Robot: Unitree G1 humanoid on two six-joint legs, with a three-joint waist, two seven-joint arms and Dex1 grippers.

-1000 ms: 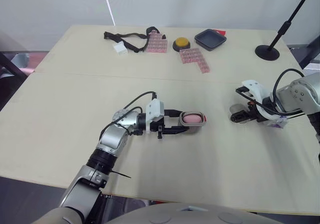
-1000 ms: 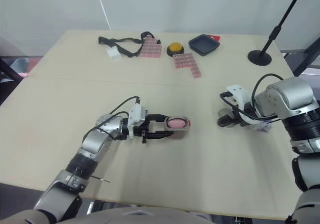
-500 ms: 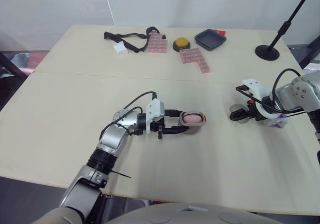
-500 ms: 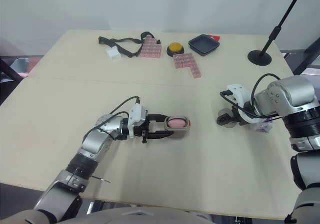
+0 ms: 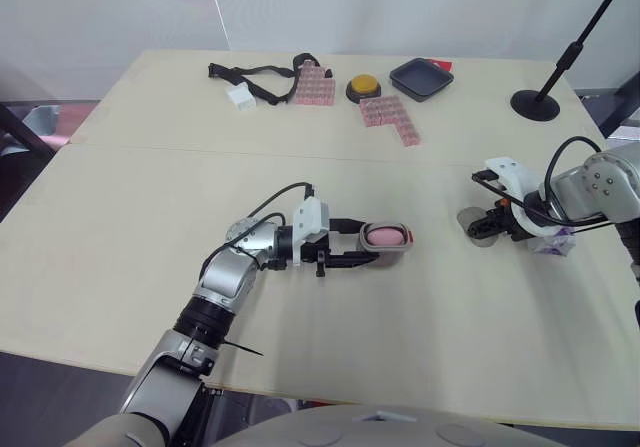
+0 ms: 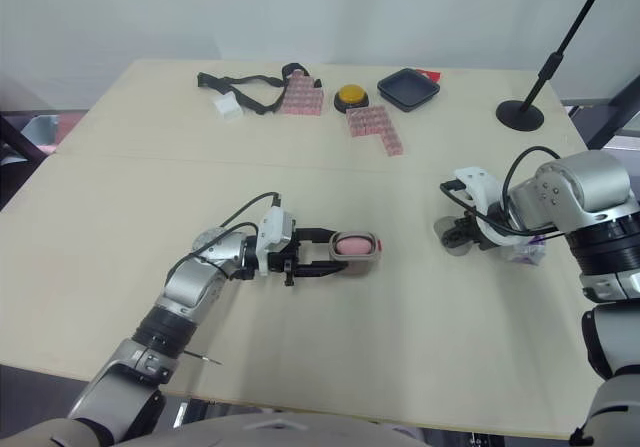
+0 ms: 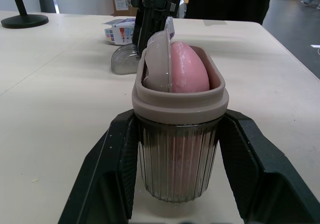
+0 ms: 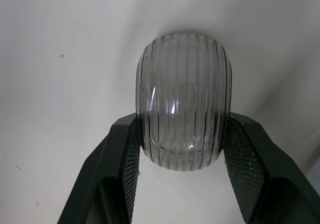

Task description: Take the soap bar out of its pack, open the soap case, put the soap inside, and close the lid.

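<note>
The left gripper [image 7: 177, 126] has its two fingers closed snugly on one ribbed, grey-rimmed case [image 7: 179, 99], with one smooth pink soap [image 7: 189, 68] standing inside between them. The right gripper [image 8: 182, 134] pinches one clear, ribbed oval lid [image 8: 182, 83] resting on the table [image 5: 150, 217]. The crumpled pack [image 5: 553, 244] lies beside its wrist.

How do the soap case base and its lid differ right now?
The soap case base holds the pink soap bar; the lid holds nothing. The base has an opaque greyish rim; the lid is clear all over. The left gripper grips the base; the right gripper grips the lid on the table. Both are ribbed plastic.
</note>
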